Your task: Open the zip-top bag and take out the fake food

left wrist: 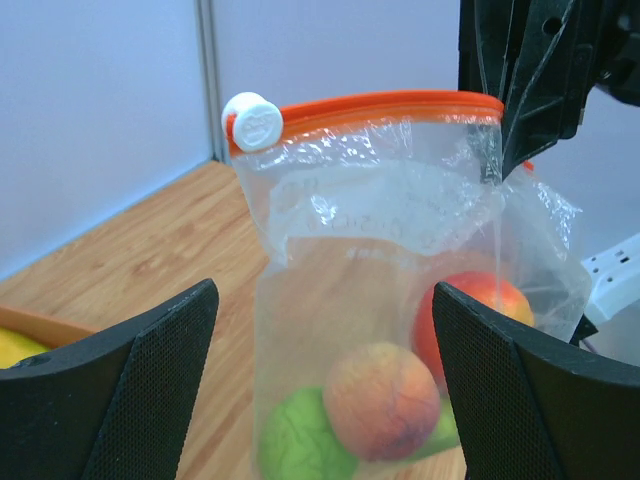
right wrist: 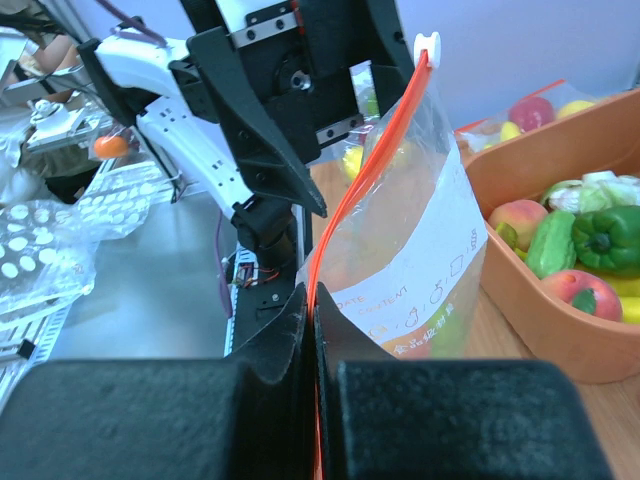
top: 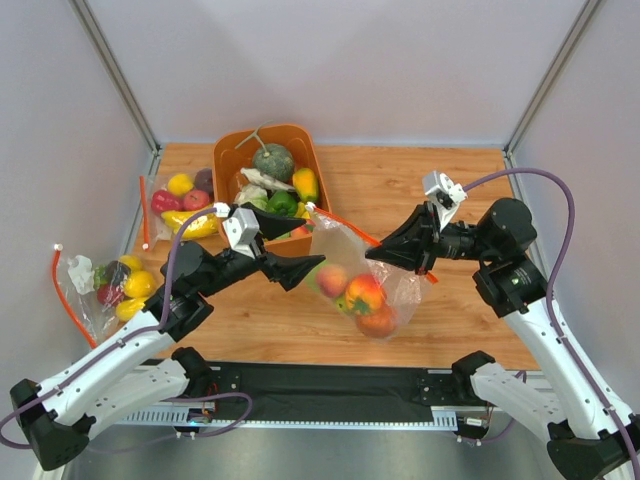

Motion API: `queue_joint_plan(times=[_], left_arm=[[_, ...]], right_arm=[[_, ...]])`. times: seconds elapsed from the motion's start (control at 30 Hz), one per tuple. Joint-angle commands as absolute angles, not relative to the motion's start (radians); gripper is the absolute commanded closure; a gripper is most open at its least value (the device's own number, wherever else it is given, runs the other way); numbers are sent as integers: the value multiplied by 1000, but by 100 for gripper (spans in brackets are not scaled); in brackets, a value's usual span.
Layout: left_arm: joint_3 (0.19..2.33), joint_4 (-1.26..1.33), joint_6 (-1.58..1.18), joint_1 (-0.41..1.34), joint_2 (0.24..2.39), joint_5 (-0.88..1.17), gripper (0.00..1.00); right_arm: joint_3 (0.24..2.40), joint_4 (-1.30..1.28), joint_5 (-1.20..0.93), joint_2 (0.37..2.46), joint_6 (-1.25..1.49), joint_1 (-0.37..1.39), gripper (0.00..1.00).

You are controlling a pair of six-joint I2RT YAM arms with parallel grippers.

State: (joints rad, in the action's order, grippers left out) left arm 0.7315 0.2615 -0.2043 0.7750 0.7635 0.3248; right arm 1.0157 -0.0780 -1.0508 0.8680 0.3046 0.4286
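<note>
The zip-top bag hangs upright above mid-table, clear with a red-orange zip strip and a white slider at one end. My right gripper is shut on the strip's other end; in the right wrist view the jaws pinch the strip beside the white label. The fake food sags at the bottom: a peach, a green fruit and an orange-red one. My left gripper is open, its fingers either side of the bag's lower part, not touching.
An orange bin with a stemmed melon, pepper and other fruit stands at the back and shows in the right wrist view. A bag with banana and purple fruit and another fruit bag lie at left. A black mat lines the near edge.
</note>
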Motion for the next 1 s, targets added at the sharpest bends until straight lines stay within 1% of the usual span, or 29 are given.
queue_joint_plan(times=[0.0, 0.2, 0.23, 0.27, 0.3, 0.33, 0.4, 0.43, 0.47, 0.57, 0.6, 0.63, 0.7, 0.73, 0.8, 0.83, 0.87, 0.93, 0.97], left_arm=[[736, 414, -242, 769, 787, 397, 6], [747, 532, -330, 769, 870, 517, 6], [747, 575, -343, 770, 880, 537, 7], [747, 592, -366, 769, 888, 570, 10], [749, 616, -376, 770, 903, 584, 16], [750, 623, -389, 769, 908, 604, 30], [752, 620, -396, 769, 908, 624, 42], [753, 614, -399, 769, 908, 643, 55], [756, 603, -399, 769, 907, 650, 65], [761, 552, -393, 769, 887, 678, 82], [762, 523, -387, 769, 884, 686, 86], [768, 505, -382, 769, 881, 702, 94], [770, 445, -370, 770, 867, 710, 100], [770, 421, -348, 769, 862, 712, 100], [770, 324, -315, 769, 847, 706, 100], [773, 284, -275, 769, 844, 684, 100], [778, 244, -255, 770, 836, 672, 100], [779, 131, -218, 769, 836, 646, 100], [781, 99, -189, 770, 836, 628, 100]], right_arm=[[1046, 23, -1149, 850, 350, 425, 100], [1035, 31, -1181, 838, 351, 425, 100], [1034, 28, -1183, 839, 348, 425, 100], [1034, 11, -1180, 839, 335, 426, 100], [1034, 5, -1177, 841, 325, 426, 100], [1037, -52, -1161, 841, 290, 426, 100], [1039, -96, -1146, 844, 255, 425, 100], [1039, -116, -1128, 845, 241, 426, 100], [1035, -147, -1115, 847, 229, 426, 99], [1009, -172, -1086, 851, 207, 426, 100], [990, -176, -1078, 850, 206, 426, 100], [983, -186, -1053, 851, 193, 425, 100], [977, -242, -1016, 851, 169, 426, 100], [974, -268, -993, 851, 135, 426, 97], [973, -329, -921, 848, 111, 426, 87], [960, -339, -905, 841, 101, 425, 71], [953, -344, -884, 836, 92, 426, 60], [934, -336, -870, 824, 92, 426, 42], [931, -328, -864, 821, 95, 426, 38]])
